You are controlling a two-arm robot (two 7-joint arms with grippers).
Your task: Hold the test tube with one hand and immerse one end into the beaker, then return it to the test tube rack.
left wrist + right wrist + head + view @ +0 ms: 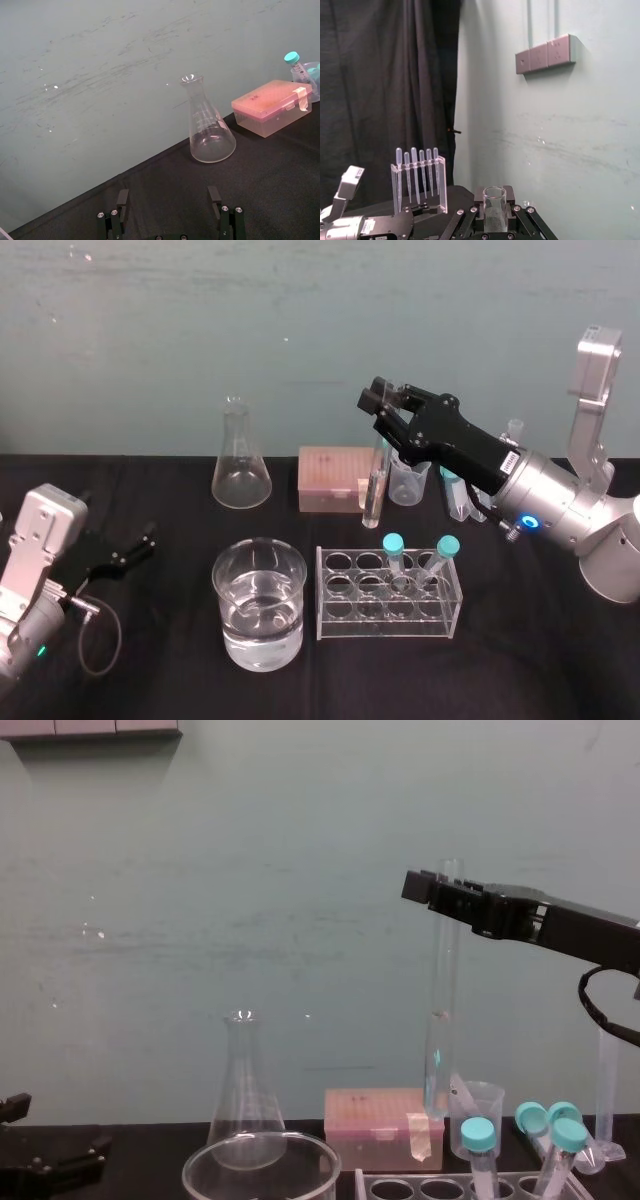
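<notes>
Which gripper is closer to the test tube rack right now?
Right. The right gripper holds the test tube raised just behind the test tube rack; the left gripper sits low, left of the beaker.

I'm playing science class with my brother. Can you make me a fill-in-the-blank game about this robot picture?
The right gripper holds the long glass ____ in the air.
The test tube rack holds ____ teal-capped tubes.
The left gripper rests with its fingers ____.
The beaker stands on the rack's ____ side.
Missing words: test tube, two, open, left.
</notes>
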